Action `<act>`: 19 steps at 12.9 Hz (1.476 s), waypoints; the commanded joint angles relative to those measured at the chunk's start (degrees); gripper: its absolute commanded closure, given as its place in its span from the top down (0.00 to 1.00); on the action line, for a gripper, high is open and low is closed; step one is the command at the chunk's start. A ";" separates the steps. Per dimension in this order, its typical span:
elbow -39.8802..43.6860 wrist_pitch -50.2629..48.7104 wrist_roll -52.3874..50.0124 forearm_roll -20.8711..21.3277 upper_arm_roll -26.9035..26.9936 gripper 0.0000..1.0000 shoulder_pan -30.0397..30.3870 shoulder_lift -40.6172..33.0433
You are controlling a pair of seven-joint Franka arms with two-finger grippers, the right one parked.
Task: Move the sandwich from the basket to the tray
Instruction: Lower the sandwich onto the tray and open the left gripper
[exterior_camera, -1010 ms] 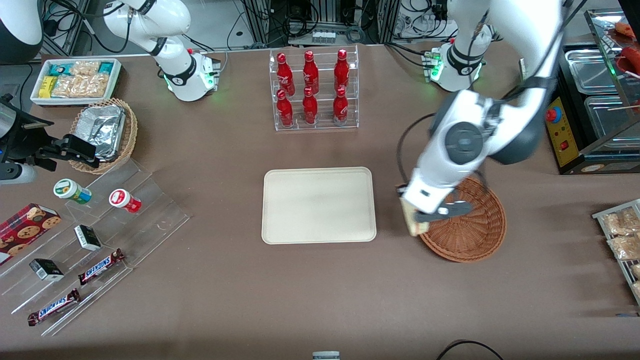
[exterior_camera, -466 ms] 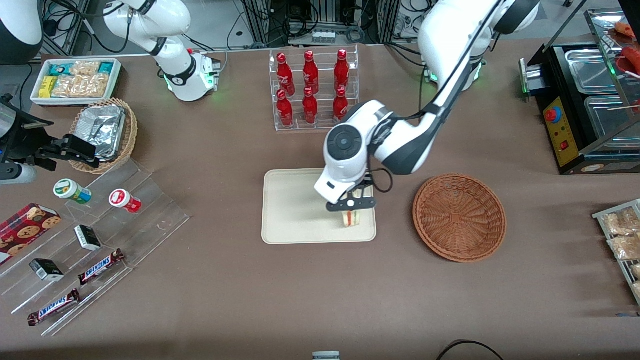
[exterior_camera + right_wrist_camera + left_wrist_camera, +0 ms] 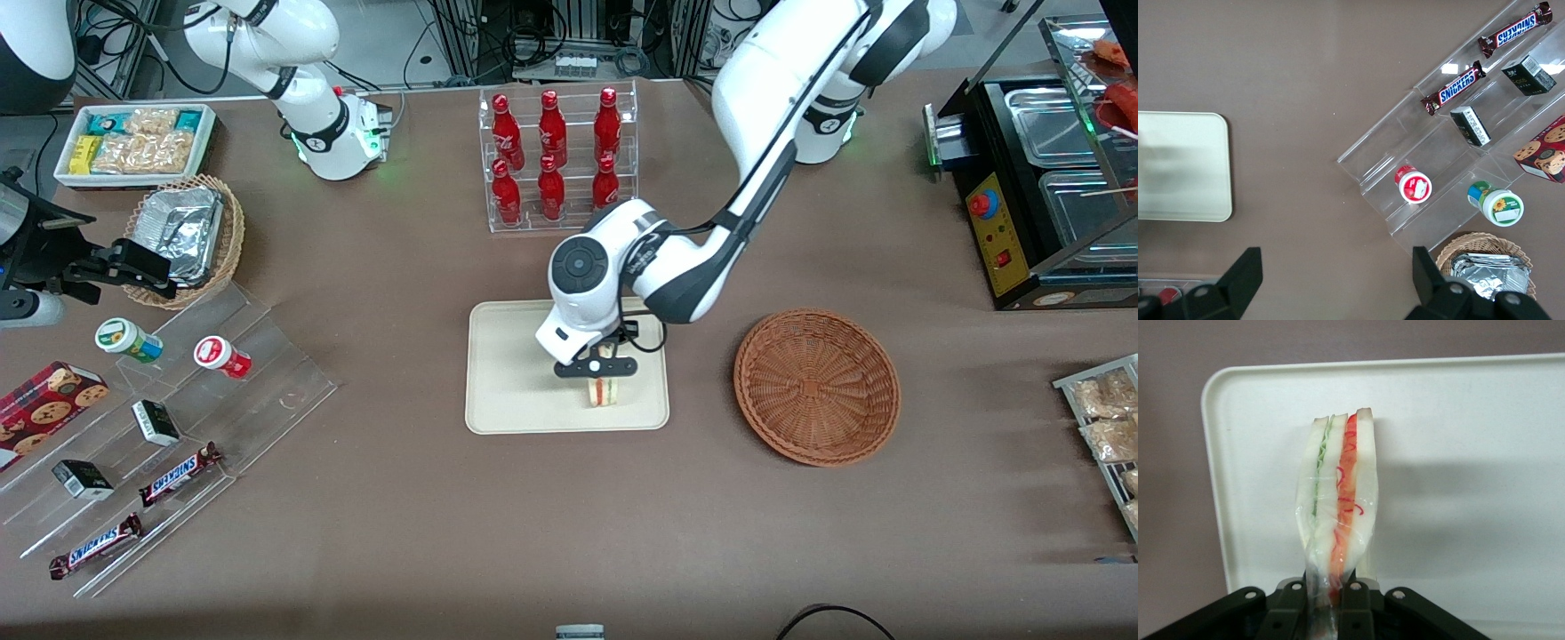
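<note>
Clearly, we saw the gripper [image 3: 597, 366] clamped on the sandwich [image 3: 602, 390], its 2 fingers [image 3: 1353, 608] pinched together against the bread's narrow end. In the wrist view the wedge [image 3: 1337, 503] stood on edge, red and green filling layers showing between the pale slices, with the tray [image 3: 1485, 453] beneath it. In the front view, just below the frame's centre, the sandwich hung over the tray [image 3: 516, 373] at the part nearest the front camera and toward the basket [image 3: 817, 386]; we could not tell whether it touched the tray. The basket sat lower right of centre, apart from the tray, holding nothing.
</note>
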 commanded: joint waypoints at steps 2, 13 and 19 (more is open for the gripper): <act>3.54 0.39 -3.87 3.00 0.82 0.00 -2.97 3.60; 3.63 -6.88 -3.96 2.13 0.82 1.00 -0.79 -5.25; 3.28 -18.31 -2.82 -2.09 0.73 1.00 8.61 -17.47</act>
